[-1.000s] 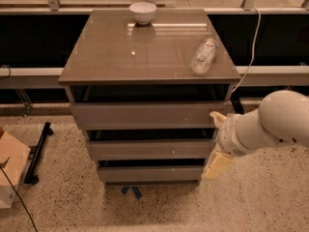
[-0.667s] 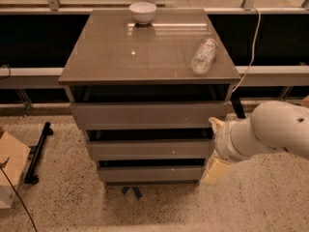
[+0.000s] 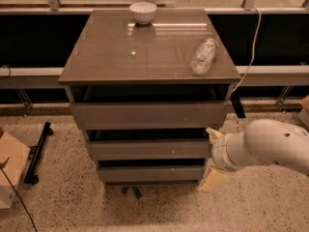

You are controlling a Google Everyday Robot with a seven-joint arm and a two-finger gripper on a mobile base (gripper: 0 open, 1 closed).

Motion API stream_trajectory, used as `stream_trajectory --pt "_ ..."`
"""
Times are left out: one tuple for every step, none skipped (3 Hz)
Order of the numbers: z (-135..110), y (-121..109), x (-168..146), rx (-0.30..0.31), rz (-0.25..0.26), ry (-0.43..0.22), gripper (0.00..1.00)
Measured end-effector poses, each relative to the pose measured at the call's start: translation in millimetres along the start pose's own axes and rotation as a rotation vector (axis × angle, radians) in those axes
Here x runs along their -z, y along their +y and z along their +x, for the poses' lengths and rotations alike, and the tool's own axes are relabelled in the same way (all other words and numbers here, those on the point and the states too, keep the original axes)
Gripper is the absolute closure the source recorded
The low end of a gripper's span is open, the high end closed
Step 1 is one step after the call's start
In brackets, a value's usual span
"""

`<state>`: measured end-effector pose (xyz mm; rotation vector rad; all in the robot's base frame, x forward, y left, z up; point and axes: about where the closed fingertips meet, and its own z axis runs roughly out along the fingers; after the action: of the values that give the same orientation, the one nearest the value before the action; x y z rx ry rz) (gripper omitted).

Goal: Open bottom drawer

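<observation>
Bottom drawer [image 3: 149,174] is the lowest of three taupe-grey, handleless fronts in the table [image 3: 145,57], sitting just above the speckled floor [image 3: 63,207] with a dark gap between it and the middle drawer [image 3: 149,149]. Its flat front looks the narrowest of the three (the top drawer [image 3: 149,115] looks the widest), and whether it is pulled out at all cannot be told from this angle.

The hand [image 3: 211,156] is at the right-hand end of the lower two drawers, carried by a thick white arm [image 3: 270,144] that enters from the right edge of the view. Its two cream-coloured fingers are spread apart with nothing between them. One [image 3: 214,133] points up beside the top right corner of the middle drawer. The other [image 3: 212,179] hangs low, just beside the right end of the bottom drawer. Whether either one touches the fronts is not clear.

On the glossy tabletop a white bowl [image 3: 143,12] stands at the back edge, and a clear plastic bottle [image 3: 203,56] lies on its side near the right edge. A pale cable [image 3: 251,47] hangs down behind the right rear corner. A cardboard box [image 3: 9,170] sits on the floor at the far left, and a small blue mark [image 3: 131,191] lies on the floor right below the bottom drawer.
</observation>
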<state>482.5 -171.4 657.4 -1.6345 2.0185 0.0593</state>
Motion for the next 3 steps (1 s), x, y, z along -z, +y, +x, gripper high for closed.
stream_trajectory --pt "16.8 -2.1 -22.5 -0.008 -0.005 -0.029 0.0" --pt "39.4 -6.4 -48.0 -0.018 -0.019 -0.067 0.0" --pt "63.4 -10.9 -76.4 -0.039 -0.047 -0.111 0.0"
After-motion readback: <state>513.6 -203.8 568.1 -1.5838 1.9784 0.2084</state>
